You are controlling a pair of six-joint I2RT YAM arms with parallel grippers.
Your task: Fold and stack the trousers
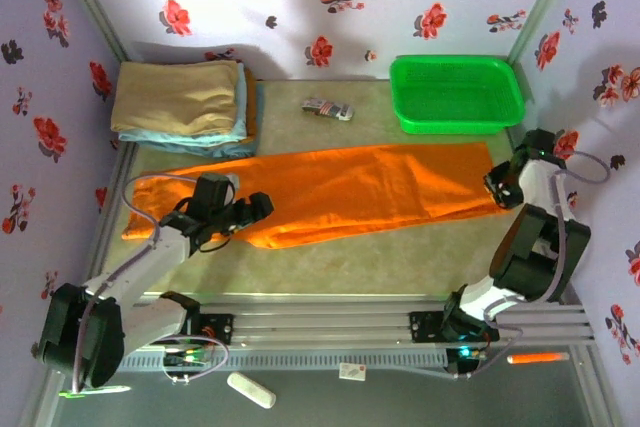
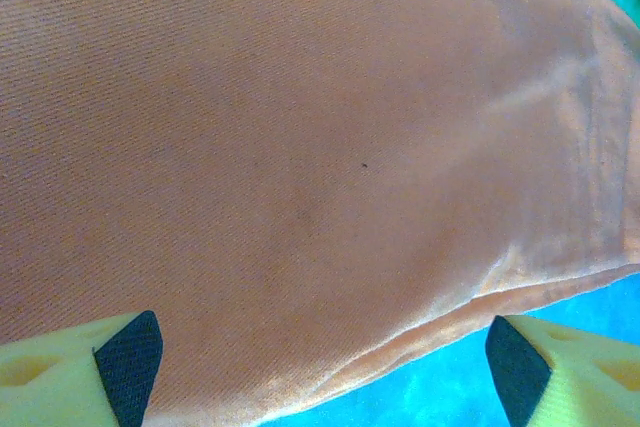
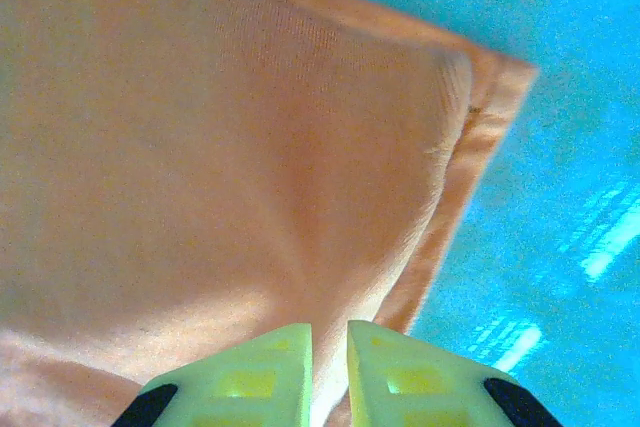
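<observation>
The bright orange trousers [image 1: 370,187] lie flat across the middle of the table, stretched left to right. My left gripper [image 1: 252,209] hovers over their left part near the front hem. In the left wrist view it [image 2: 325,367] stands wide open above the cloth [image 2: 300,147], with nothing between its fingers. My right gripper [image 1: 497,187] is at the trousers' right end. In the right wrist view its [image 3: 329,367] fingers are almost together with nothing held between them, beside the hemmed corner.
A stack of folded tan cloth [image 1: 180,95] over light blue cloth [image 1: 205,143] sits at the back left. A green basket [image 1: 405,97] stands at the back right. A small patterned packet [image 1: 328,108] lies between them behind the trousers.
</observation>
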